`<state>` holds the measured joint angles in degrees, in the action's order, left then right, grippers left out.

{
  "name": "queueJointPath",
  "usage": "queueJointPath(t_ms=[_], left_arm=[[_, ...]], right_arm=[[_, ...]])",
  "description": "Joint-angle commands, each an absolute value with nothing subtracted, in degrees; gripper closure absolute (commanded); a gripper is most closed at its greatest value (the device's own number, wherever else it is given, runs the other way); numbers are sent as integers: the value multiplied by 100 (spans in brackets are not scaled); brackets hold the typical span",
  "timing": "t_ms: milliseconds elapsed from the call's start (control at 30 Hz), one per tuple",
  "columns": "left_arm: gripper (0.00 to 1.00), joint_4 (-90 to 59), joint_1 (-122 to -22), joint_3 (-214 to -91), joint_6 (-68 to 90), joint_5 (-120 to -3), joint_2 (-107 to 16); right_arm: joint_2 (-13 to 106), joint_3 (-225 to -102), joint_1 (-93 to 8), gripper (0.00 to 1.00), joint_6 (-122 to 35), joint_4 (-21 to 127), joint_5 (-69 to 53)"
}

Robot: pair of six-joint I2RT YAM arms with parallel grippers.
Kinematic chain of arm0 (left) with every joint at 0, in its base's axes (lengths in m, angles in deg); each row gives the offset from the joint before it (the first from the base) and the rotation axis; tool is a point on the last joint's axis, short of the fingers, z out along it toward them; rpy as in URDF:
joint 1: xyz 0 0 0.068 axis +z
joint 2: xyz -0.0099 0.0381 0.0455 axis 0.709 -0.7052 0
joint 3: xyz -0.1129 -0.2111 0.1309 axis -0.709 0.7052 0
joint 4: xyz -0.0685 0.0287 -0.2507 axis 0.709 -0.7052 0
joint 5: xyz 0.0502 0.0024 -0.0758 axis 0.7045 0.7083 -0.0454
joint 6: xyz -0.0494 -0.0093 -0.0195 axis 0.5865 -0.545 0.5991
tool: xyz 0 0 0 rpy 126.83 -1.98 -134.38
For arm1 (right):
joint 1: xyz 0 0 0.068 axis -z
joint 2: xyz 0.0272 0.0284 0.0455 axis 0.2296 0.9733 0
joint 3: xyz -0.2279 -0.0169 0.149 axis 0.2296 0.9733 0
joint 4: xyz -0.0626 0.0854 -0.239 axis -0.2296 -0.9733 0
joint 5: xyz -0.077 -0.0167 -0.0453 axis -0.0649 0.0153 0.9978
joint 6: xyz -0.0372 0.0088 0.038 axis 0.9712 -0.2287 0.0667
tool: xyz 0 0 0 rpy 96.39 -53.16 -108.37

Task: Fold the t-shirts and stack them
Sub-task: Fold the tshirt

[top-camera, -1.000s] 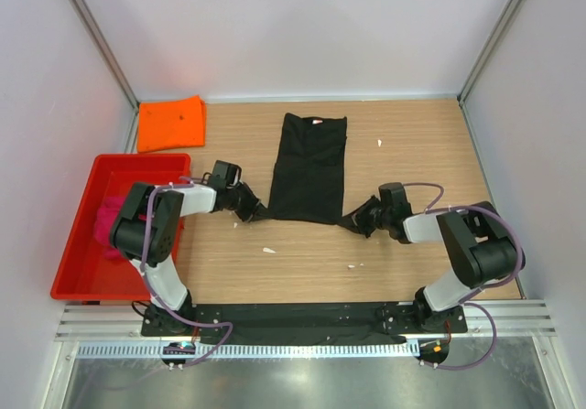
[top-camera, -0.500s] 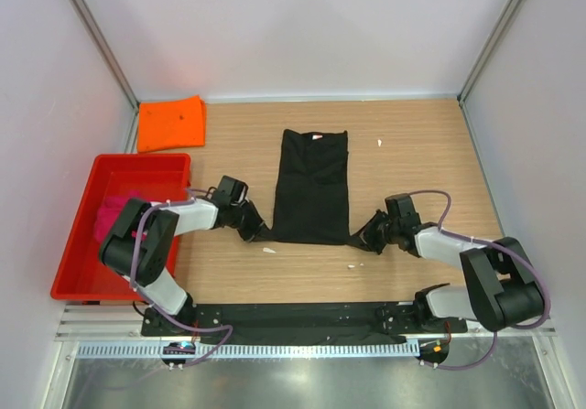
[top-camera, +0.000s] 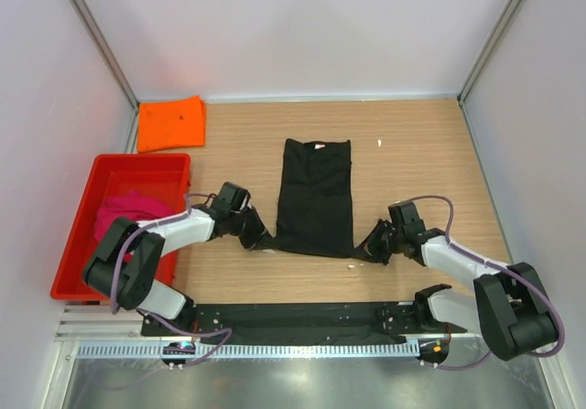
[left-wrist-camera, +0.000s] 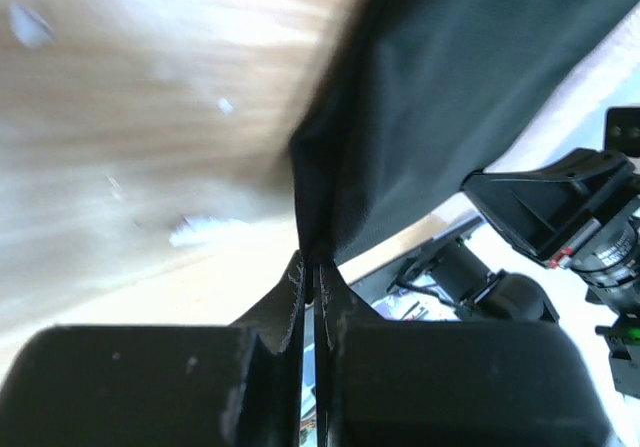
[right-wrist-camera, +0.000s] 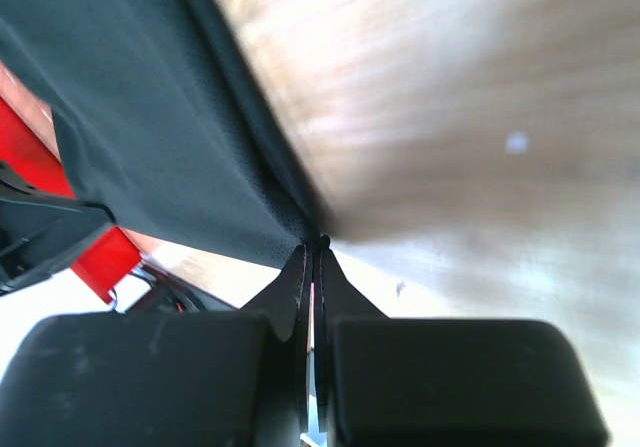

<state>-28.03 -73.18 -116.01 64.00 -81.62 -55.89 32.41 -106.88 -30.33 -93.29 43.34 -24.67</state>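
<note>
A black t-shirt [top-camera: 316,199] lies as a long narrow strip in the middle of the table, collar with its small white tag at the far end. My left gripper [top-camera: 263,242] is shut on the shirt's near left corner, and its tips pinch black cloth [left-wrist-camera: 420,117] in the left wrist view. My right gripper [top-camera: 366,249] is shut on the near right corner, the cloth [right-wrist-camera: 150,137] running off from its tips. A folded orange t-shirt [top-camera: 171,123] lies at the far left. A magenta-pink t-shirt [top-camera: 124,209] is bunched in the red tray.
The red plastic tray [top-camera: 87,276] stands at the left edge, beside the left arm. Small white scraps [top-camera: 352,264] lie on the wood near the shirt's near edge. Grey walls close the table on three sides.
Both grippers have slid toward the near edge, dragging the black t-shirt with them by its near corners. The orange and pink shirts stayed put.
</note>
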Motion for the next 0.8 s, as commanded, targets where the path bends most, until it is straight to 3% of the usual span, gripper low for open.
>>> queueJointPath(t_ms=[0,467,767], left_arm=[[100,-3123,-7407,-11619,6470,-8066,-5203],[100,-3211,-7802,-10933,6944,-8040,-4377],[100,-3694,-8136,-10503,7594,-7987,-3086]], right_arm=[[2824,-10798,-3085,99,-9028,3658,-2516],[1874,-10402,-3401,99,-9309,3139,-2543],[830,-10463,-3823,99,-9634,2087,-2437]])
